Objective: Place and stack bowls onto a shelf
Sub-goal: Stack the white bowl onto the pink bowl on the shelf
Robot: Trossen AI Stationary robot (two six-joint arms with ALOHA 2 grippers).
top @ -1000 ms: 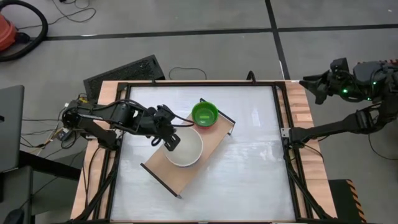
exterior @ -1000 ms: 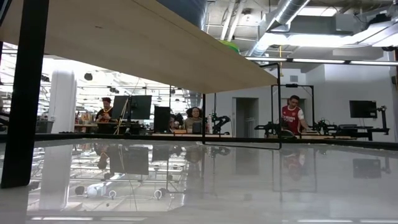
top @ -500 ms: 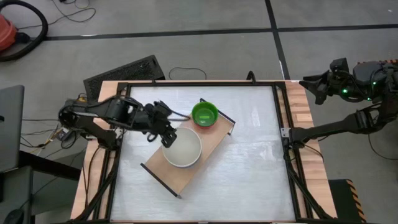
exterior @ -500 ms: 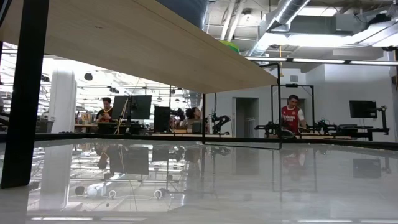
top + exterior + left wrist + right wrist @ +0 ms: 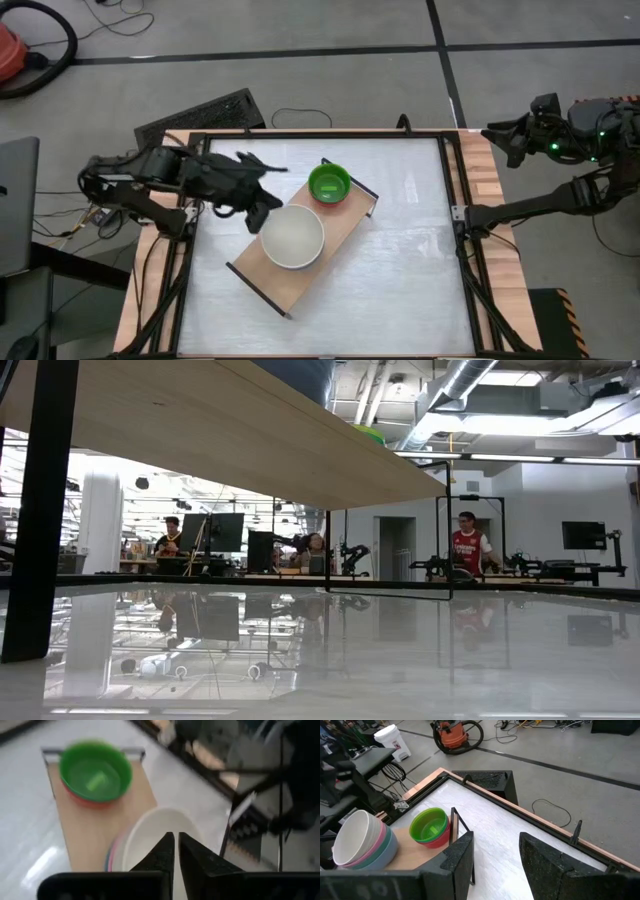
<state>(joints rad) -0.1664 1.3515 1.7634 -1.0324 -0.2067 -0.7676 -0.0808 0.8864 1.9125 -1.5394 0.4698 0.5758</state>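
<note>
The underside of the shelf (image 5: 230,430) is seen closest in the low view, slanting overhead, with one black frame leg (image 5: 40,510) standing on the glossy table (image 5: 400,650). People are seen at desks in the room far behind.

From above, the shelf (image 5: 345,235) is seen lying diagonally near the middle of the table (image 5: 400,270). Two stacks of bowls are carried on it. At its nearer part, a cream bowl (image 5: 292,236) is nested on top of a stack; in the right wrist view pink (image 5: 384,839) and teal (image 5: 387,852) bowls are seen under the cream one (image 5: 355,837). Toward the far end, a green bowl (image 5: 329,183) is nested in a red bowl (image 5: 440,840), just beside the end frame (image 5: 365,188).

The left gripper (image 5: 262,190) is held above the table just beside the cream bowl's rim, apart from it, between the two stacks' left sides. In its wrist view its fingers (image 5: 162,855) are seen nearly together, with only a thin gap and nothing clamped.

The right gripper (image 5: 500,135) is parked off the table's far right corner, fingers (image 5: 457,857) spread apart and empty.
</note>
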